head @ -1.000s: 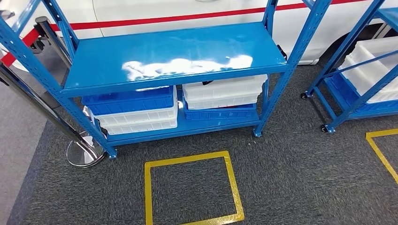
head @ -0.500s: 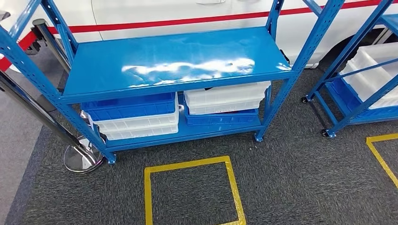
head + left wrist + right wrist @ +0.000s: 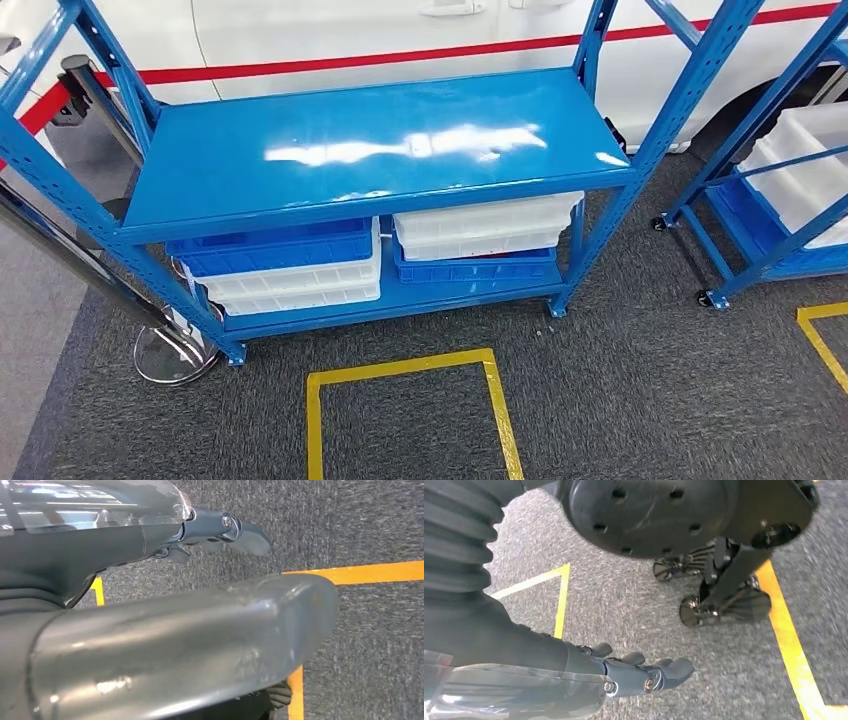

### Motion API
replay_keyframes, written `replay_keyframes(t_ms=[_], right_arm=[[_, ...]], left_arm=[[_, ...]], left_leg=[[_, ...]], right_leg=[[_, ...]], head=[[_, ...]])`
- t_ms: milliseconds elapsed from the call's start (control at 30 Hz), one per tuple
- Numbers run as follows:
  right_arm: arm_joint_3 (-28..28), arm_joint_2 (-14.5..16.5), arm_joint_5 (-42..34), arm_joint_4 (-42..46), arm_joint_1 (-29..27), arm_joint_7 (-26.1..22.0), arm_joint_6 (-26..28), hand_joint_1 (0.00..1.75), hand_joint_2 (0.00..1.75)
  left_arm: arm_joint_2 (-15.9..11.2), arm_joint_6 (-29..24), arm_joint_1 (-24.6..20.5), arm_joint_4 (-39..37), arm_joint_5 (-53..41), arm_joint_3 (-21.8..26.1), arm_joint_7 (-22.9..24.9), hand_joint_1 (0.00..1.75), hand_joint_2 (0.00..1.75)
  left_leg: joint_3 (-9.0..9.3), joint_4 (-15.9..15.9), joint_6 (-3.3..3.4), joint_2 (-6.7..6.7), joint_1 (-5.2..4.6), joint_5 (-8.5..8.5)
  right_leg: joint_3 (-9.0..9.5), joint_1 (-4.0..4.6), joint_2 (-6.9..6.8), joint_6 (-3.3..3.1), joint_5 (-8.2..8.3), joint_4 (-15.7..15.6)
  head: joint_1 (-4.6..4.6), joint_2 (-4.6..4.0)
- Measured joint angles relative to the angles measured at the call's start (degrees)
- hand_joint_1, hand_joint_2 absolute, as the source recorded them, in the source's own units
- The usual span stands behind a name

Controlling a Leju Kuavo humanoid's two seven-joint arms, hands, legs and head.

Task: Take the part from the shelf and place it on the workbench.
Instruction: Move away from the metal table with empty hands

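A blue metal shelf point(image 3: 380, 140) stands in front of me in the head view, and its middle board is bare and glossy. On its lowest board sit stacked bins: a blue bin point(image 3: 270, 248) over white ones point(image 3: 290, 282) on the left, and white bins point(image 3: 485, 222) over a blue one point(image 3: 470, 268) on the right. The board above hides what they hold, so I cannot make out a part. My left hand point(image 3: 190, 635) hangs over the carpet with its fingers point(image 3: 240, 530) stretched out, holding nothing. My right hand point(image 3: 624, 675) hangs the same way, fingers point(image 3: 674, 670) loosely extended and holding nothing.
A yellow tape square point(image 3: 400, 365) marks the dark carpet before the shelf. A chrome stanchion base point(image 3: 170, 355) stands at the shelf's left leg. A second blue wheeled rack point(image 3: 760, 200) with white bins is at the right. A white vehicle is behind, beyond a red barrier belt.
The whole head picture has shifted: the shelf and tape square sit lower and nearer in it, so the camera has moved. Nothing on the shelf has moved.
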State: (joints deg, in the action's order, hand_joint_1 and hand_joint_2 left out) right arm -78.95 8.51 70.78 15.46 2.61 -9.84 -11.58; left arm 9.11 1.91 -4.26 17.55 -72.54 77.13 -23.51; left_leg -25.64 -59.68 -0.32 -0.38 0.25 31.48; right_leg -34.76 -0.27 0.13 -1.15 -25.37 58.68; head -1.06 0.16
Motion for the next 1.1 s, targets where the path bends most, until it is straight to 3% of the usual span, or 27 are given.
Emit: replay_keyframes(t_ms=[67, 133, 200, 233, 333, 367, 400, 467, 533, 567, 633, 667, 700, 733, 800, 833, 867, 933, 1000, 1067, 1100], right_arm=[[0.0, 0.02, 0.02, 0.01, -0.05, -0.02, 0.01, 0.0, 1.75], [0.0, 0.02, 0.05, 0.02, 0.05, -0.09, 0.0, 0.0, 1.75], [0.0, 0.02, 0.07, 0.01, 0.06, -0.16, -0.01, 0.0, 1.75], [0.0, 0.02, 0.09, 0.01, 0.04, -0.17, -0.01, 0.0, 1.75], [0.0, 0.03, 0.26, -0.01, -0.06, -0.18, 0.02, 0.0, 1.75], [0.0, 0.03, 0.33, -0.01, -0.02, -0.2, 0.03, 0.0, 1.31], [0.0, 0.03, 0.37, -0.01, 0.06, -0.24, 0.05, 0.0, 0.87], [0.01, 0.02, 0.42, -0.01, 0.29, -0.33, 0.09, 0.0, 0.0], [0.02, 0.02, 0.46, -0.01, 0.41, -0.4, 0.09, 0.0, 0.0], [0.02, 0.02, 0.49, -0.01, 0.44, -0.43, 0.1, 0.0, 0.0], [0.02, 0.02, 0.55, -0.01, 0.41, -0.45, 0.2, 0.0, 0.0], [0.02, 0.02, 0.57, -0.01, 0.38, -0.45, 0.32, 0.0, 0.0], [0.02, 0.02, 0.58, -0.01, 0.35, -0.45, 0.48, 0.0, 0.0], [0.02, 0.02, 0.58, -0.01, 0.32, -0.45, 0.64, 0.0, 0.0], [0.01, 0.01, 0.59, -0.01, 0.27, -0.45, 0.84, 0.0, 0.0], [0.01, 0.0, 0.6, -0.01, 0.3, -0.46, 0.87, 0.0, 0.0], [0.02, -0.01, 0.6, -0.01, 0.35, -0.46, 0.87, 0.0, 0.0], [0.02, -0.01, 0.61, -0.01, 0.46, -0.37, 0.84, 0.0, 0.0], [0.01, 0.01, 0.63, -0.01, 0.42, -0.08, 0.79, 0.0, 0.87], [0.0, 0.02, 0.64, -0.01, 0.36, 0.31, 0.81, 0.0, 1.75], [0.0, 0.02, 0.65, -0.01, 0.35, 0.5, 0.87, 0.0, 1.75]], left_arm=[[-0.02, -0.07, -0.1, 0.0, 0.04, 0.0, -0.01, 0.0, 0.0], [0.0, -0.15, -0.12, 0.0, 0.1, 0.0, -0.01, 0.0, 0.0], [0.04, -0.2, -0.02, 0.0, 0.13, 0.0, 0.0, 0.0, 0.0], [0.07, -0.2, 0.02, 0.0, 0.13, 0.0, 0.0, 0.0, 0.0], [0.05, -0.2, 0.17, 0.0, 0.1, 0.0, 0.0, 0.0, 0.0], [0.04, -0.22, 0.16, 0.0, 0.05, -0.01, 0.0, 0.0, 0.0], [0.03, -0.27, 0.12, 0.0, 0.0, -0.01, 0.01, 0.0, 0.0], [0.04, -0.38, -0.09, 0.0, -0.09, -0.07, 0.01, 0.0, 0.0], [0.05, -0.52, -0.2, 0.0, -0.16, -0.18, -0.03, 0.0, 0.0], [0.06, -0.6, -0.24, 0.0, -0.2, -0.25, -0.04, 0.0, 0.0], [0.05, -0.83, -0.31, 0.0, -0.26, -0.33, -0.07, 0.0, 0.0], [0.05, -0.92, -0.31, 0.0, -0.27, -0.36, -0.07, 0.0, 0.0], [0.05, -1.02, -0.29, 0.0, -0.28, -0.37, -0.07, 0.0, 0.0], [0.05, -1.06, -0.26, 0.0, -0.28, -0.38, -0.06, 0.0, 0.0], [0.14, -1.09, -0.18, 0.0, -0.28, -0.4, -0.04, 0.0, 0.0], [0.18, -1.09, -0.21, 0.0, -0.28, -0.42, -0.04, 0.0, 0.0], [0.22, -1.1, -0.24, 0.0, -0.28, -0.43, -0.03, 0.0, 0.0], [0.22, -1.11, -0.36, 0.0, -0.31, -0.45, -0.01, 0.0, 0.0], [0.21, -1.12, -0.43, 0.0, -0.4, -0.52, 0.01, 0.0, 0.0], [0.21, -1.12, -0.46, 0.0, -0.48, -0.64, 0.04, 0.0, 0.0], [0.22, -1.11, -0.45, 0.0, -0.51, -0.71, 0.08, 0.0, 0.0]], left_leg=[[-3.14, -5.9, -0.43, 0.07, 0.17, 1.5], [-7.78, -12.5, -0.89, 0.07, 0.31, 4.81], [-10.45, -13.93, -1.19, 0.07, 0.37, 6.47], [-10.67, -12.15, -1.15, 0.08, 0.38, 5.47], [-9.51, -2.81, -0.21, 0.09, 0.16, -3.29], [-9.27, -1.12, 0.18, 0.09, 0.0, -5.42], [-9.25, -0.62, 0.5, 0.07, -0.17, -6.22], [-8.8, -0.15, 1.12, 0.06, -0.13, -6.27], [-8.08, 0.81, 1.72, 0.11, 0.17, -6.23], [-7.71, 1.14, 1.99, 0.16, 0.28, -6.15], [-7.24, 1.34, 2.32, 0.19, 0.27, -5.73], [-6.99, 1.34, 2.37, 0.18, 0.27, -5.47], [-6.64, 1.33, 2.35, 0.14, 0.27, -5.17], [-6.18, 1.33, 2.29, 0.08, 0.29, -4.86], [-5.25, 1.34, 1.95, -0.01, 0.31, -4.2], [-4.97, 1.25, 1.62, -0.04, 0.21, -3.83], [-4.83, 1.23, 1.27, -0.04, 0.13, -3.57], [-4.72, 1.32, 0.56, -0.02, -0.03, -3.27], [-4.64, 0.96, -0.03, 0.03, 0.07, -2.73], [-6.08, -2.68, -0.57, 0.07, 0.2, -0.39], [-7.72, -6.17, -0.78, 0.08, 0.26, 1.42]], right_leg=[[1.43, -0.12, -0.07, -0.61, -0.72, -0.4], [2.49, -0.08, 0.0, -0.88, -1.68, -0.45], [3.92, -0.05, 0.2, -0.83, -2.84, -0.45], [4.78, -0.05, 0.27, -0.73, -3.47, -0.45], [6.78, 0.01, 0.37, -0.14, -5.2, -0.25], [7.01, 0.03, 0.45, 0.19, -5.61, -0.18], [7.14, 0.01, 0.54, 0.53, -5.89, -0.16], [7.4, -0.02, 0.59, 1.29, -6.42, -0.49], [6.78, -0.01, 0.44, 1.82, -7.82, 1.32], [5.42, -0.09, 0.35, 2.0, -9.08, 3.92], [0.77, -0.29, 0.25, 2.34, -11.74, 11.53], [-1.33, -0.41, 0.22, 2.49, -12.06, 14.36], [-2.61, -0.52, 0.2, 2.6, -11.27, 15.41], [-2.73, -0.59, 0.18, 2.63, -9.26, 14.12], [-0.44, -0.62, 0.13, 2.4, -4.09, 7.09], [0.81, -0.51, 0.12, 2.17, -2.47, 3.63], [1.61, -0.36, 0.13, 1.93, -1.74, 1.46], [1.99, -0.07, 0.21, 1.42, -1.91, 0.25], [2.24, -0.27, 0.18, 0.73, -1.86, -0.08], [2.59, -0.51, -0.01, 0.01, -1.83, -0.52], [2.67, -0.46, -0.09, -0.22, -1.92, -0.55]], head=[[0.24, 0.01], [0.39, 0.01], [0.4, 0.0], [0.42, 0.0], [0.45, 0.0], [0.5, 0.0], [0.52, 0.0], [0.58, 0.0], [0.5, -0.01], [0.44, -0.01], [0.37, -0.01], [0.37, 0.0], [0.36, -0.01], [0.36, 0.0], [0.33, 0.0], [0.33, 0.0], [0.37, 0.0], [0.47, 0.0], [0.58, 0.0], [0.74, 0.01], [0.79, 0.0]])
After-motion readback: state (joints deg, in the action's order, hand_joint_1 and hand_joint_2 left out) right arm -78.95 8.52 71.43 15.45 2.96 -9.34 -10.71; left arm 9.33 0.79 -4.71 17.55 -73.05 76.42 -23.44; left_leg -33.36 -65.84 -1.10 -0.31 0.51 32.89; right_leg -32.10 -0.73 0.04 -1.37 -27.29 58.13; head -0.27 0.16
